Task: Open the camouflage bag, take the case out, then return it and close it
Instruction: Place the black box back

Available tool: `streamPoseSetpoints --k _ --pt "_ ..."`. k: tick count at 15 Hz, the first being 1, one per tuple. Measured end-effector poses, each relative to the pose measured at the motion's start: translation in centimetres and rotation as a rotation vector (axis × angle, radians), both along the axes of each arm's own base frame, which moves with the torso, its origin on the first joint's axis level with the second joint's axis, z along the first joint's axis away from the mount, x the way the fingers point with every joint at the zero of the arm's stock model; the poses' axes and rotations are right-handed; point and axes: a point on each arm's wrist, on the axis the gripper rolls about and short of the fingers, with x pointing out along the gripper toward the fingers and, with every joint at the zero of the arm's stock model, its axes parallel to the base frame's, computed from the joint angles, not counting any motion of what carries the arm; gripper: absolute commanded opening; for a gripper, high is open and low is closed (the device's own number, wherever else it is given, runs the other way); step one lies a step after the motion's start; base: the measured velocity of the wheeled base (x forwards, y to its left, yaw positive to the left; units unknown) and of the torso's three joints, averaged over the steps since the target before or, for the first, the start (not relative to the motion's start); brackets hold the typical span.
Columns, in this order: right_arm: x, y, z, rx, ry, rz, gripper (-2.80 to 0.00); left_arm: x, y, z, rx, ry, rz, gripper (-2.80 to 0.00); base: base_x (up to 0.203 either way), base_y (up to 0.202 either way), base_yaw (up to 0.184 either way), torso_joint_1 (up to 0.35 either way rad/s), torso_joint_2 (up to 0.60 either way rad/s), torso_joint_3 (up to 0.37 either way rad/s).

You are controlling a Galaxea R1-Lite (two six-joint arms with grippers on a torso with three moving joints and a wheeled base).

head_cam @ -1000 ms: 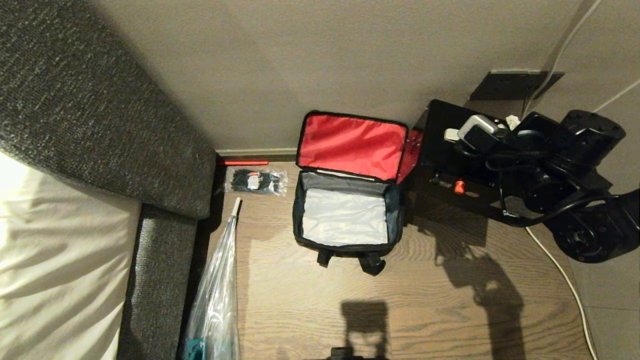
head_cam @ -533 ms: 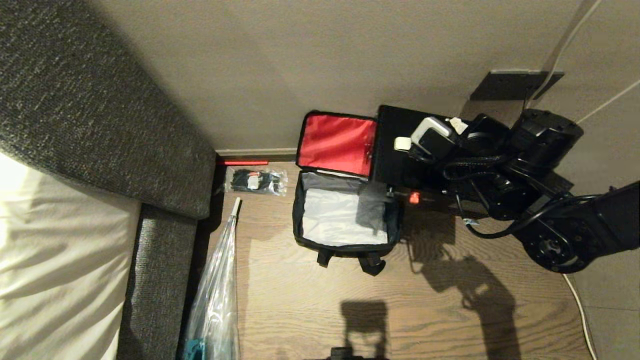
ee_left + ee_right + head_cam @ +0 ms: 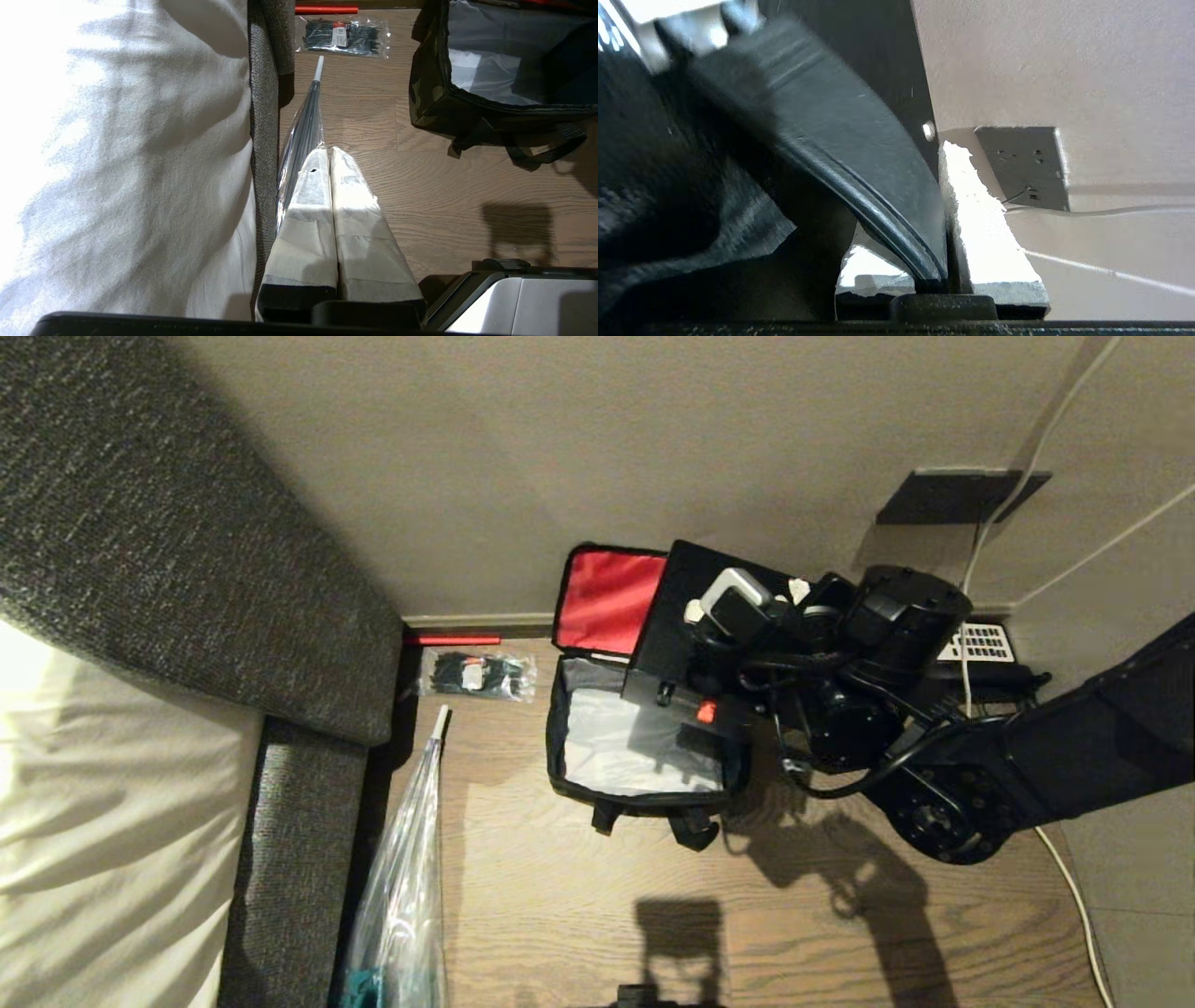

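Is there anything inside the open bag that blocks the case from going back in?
Nothing visible. The camouflage bag stands open with only pale lining showing inside, and the case, held by the right hand, hangs over its opening.

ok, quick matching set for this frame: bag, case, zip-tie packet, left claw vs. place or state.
1. camouflage bag
2. case
3. packet of zip ties
4. left claw

A. fingers together, holding nothing, over the floor beside the bed
B. gripped by the right claw, held over the bag's right side
C. on the floor, lid up, red lining showing
D. on the floor left of the bag, by the wall

Pairs: 1-C, 2-B, 3-D, 4-A
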Motion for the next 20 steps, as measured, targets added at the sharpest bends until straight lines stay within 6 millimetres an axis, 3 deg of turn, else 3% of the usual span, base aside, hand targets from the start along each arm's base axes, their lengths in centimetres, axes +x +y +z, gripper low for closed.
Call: streamPoseSetpoints --k 4,9,16,20 --pt "0.4 3.7 -0.8 0.069 0.001 0.039 -2.8 0.0 0.0 0.0 0.001 0.0 0.0 -2.8 0.0 0.0 0.0 0.0 0.0 0.0" --pt "2.1 5.9 -2.5 0.086 -0.005 0.103 -2.8 0.0 0.0 0.0 0.001 0.0 0.0 -2.8 0.0 0.0 0.0 0.0 0.0 0.0" --pt "4.2 7.9 -4.9 0.121 0.026 0.25 -2.8 0.0 0.0 0.0 0.0 0.0 0.0 -2.8 0.0 0.0 0.0 0.0 0.0 0.0" --pt "5.3 7.5 -5.0 0.103 0.038 0.305 -2.8 0.0 0.0 0.0 0.001 0.0 0.0 -2.8 0.0 0.0 0.0 0.0 0.0 0.0"
